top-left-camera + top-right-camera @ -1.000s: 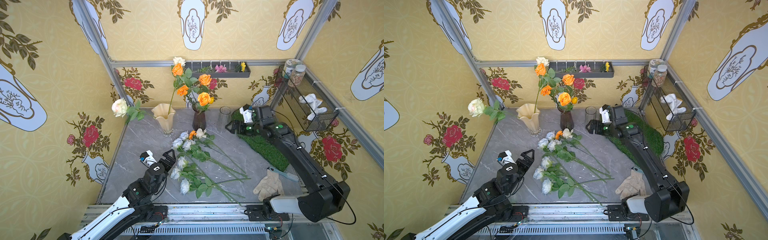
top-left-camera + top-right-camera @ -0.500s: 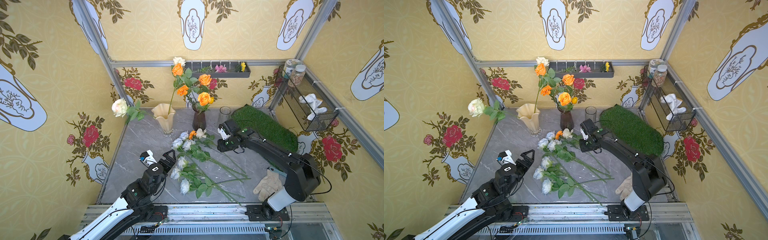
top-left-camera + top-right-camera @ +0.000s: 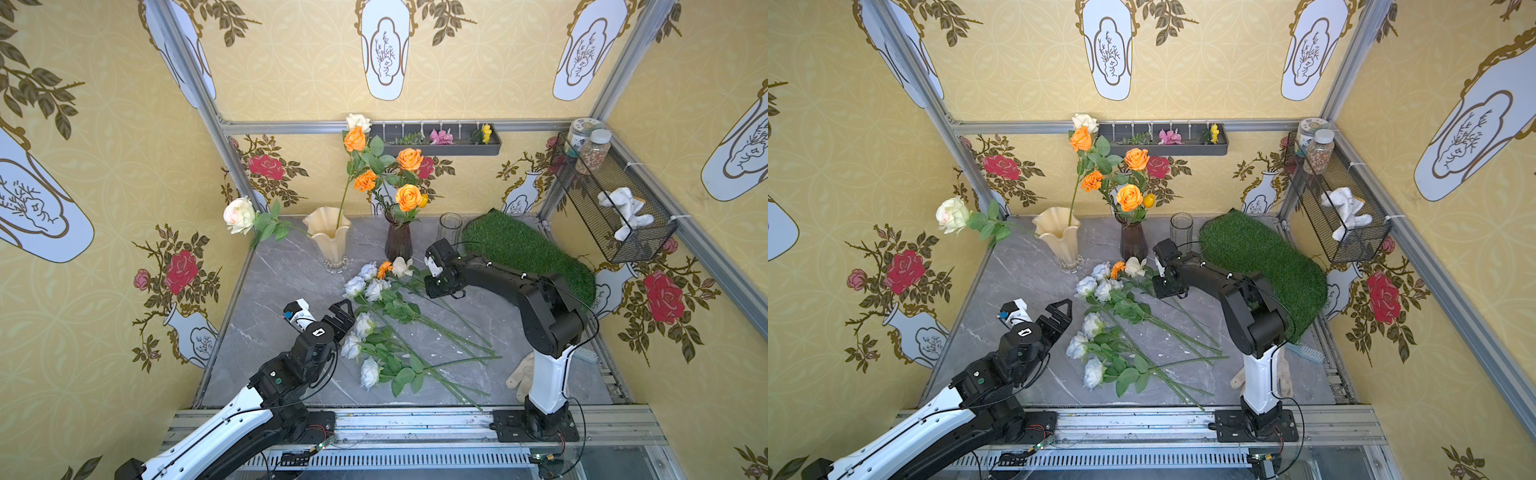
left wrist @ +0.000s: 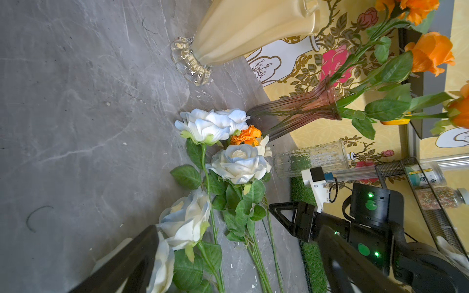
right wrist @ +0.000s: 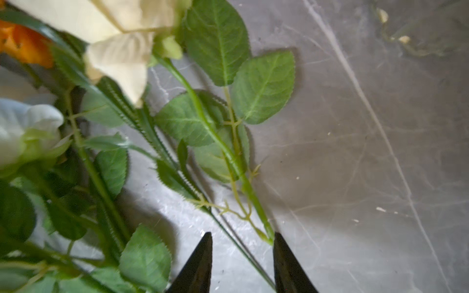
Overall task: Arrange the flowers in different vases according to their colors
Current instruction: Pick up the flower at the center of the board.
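Yellow wallpaper walls (image 3: 291, 62) with printed vases, red roses; grey marble tabletop (image 3: 282, 266); aluminium frame (image 3: 291, 126).

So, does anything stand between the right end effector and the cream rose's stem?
Nothing covers the cream rose's stem: it runs bare to the open right end effector. A thinner dark stem also lies between its jaws, so both might be caught.

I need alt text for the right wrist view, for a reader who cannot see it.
The right gripper, its two black fingertips apart, is over a grey marble table, and the leafy green stem of a cream-white rose reaches one fingertip. A pale blue-white rose and an orange flower lie blurred at the edge of the picture.
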You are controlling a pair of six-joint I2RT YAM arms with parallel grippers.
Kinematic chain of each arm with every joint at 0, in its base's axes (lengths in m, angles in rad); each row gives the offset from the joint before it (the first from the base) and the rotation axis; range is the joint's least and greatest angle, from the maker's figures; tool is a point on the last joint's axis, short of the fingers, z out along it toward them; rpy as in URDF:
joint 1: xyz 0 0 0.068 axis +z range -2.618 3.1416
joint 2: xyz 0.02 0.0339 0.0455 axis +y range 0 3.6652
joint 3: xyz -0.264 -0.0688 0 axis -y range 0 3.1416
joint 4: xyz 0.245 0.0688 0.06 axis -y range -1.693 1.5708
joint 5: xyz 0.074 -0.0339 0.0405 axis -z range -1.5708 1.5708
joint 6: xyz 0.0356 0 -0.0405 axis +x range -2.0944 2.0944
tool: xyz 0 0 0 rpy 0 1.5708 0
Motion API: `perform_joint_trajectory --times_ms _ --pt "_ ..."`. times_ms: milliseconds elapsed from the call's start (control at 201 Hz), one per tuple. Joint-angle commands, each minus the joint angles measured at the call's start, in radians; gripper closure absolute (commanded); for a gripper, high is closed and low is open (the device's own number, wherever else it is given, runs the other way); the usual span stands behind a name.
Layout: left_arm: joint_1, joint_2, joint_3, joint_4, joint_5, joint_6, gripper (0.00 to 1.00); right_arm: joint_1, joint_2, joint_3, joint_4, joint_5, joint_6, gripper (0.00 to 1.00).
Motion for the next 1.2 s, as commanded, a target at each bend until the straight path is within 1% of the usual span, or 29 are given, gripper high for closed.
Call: perform_joint_trajectory --times_ms 0,164,254,324,399,478,683,817,927,1106,1191 --pt "0.001 0.030 0.015 0.032 -0.016 0.005 0.00 0.001 0.031 0.002 0.050 0.010 0.001 0.57" --pt "0.002 0.072 0.034 0.034 -0.022 0.005 0.00 0.002 0.041 -0.035 0.065 0.020 -0.015 0.57" --pt "0.002 0.092 0.042 0.034 -0.024 0.006 0.00 0.003 0.044 -0.059 0.074 0.031 -0.021 0.58" --pt "0.002 0.106 0.049 0.034 -0.024 0.005 0.00 0.001 0.050 -0.068 0.073 0.039 -0.034 0.67" --pt "0.001 0.120 0.056 0.031 -0.024 0.005 0.00 0.003 0.061 -0.069 0.058 0.045 -0.050 0.79" --pt "0.002 0.130 0.063 0.027 -0.024 0.006 0.00 0.007 0.057 -0.069 0.042 0.054 -0.063 0.89" --pt "0.002 0.136 0.068 0.024 -0.022 0.006 0.00 0.035 0.000 -0.085 0.033 0.106 -0.109 1.00" --pt "0.001 0.134 0.069 0.020 -0.021 0.005 0.00 0.054 -0.057 -0.090 0.020 0.152 -0.145 1.00" --pt "0.001 0.132 0.069 0.016 -0.018 0.003 0.00 0.075 -0.134 -0.096 0.012 0.188 -0.173 1.00" --pt "0.003 0.123 0.066 0.016 -0.005 0.000 0.00 0.120 -0.264 -0.113 -0.009 0.190 -0.210 1.00" --pt "0.001 0.116 0.062 0.017 0.011 0.002 0.00 0.142 -0.317 -0.115 -0.043 0.156 -0.218 1.00"
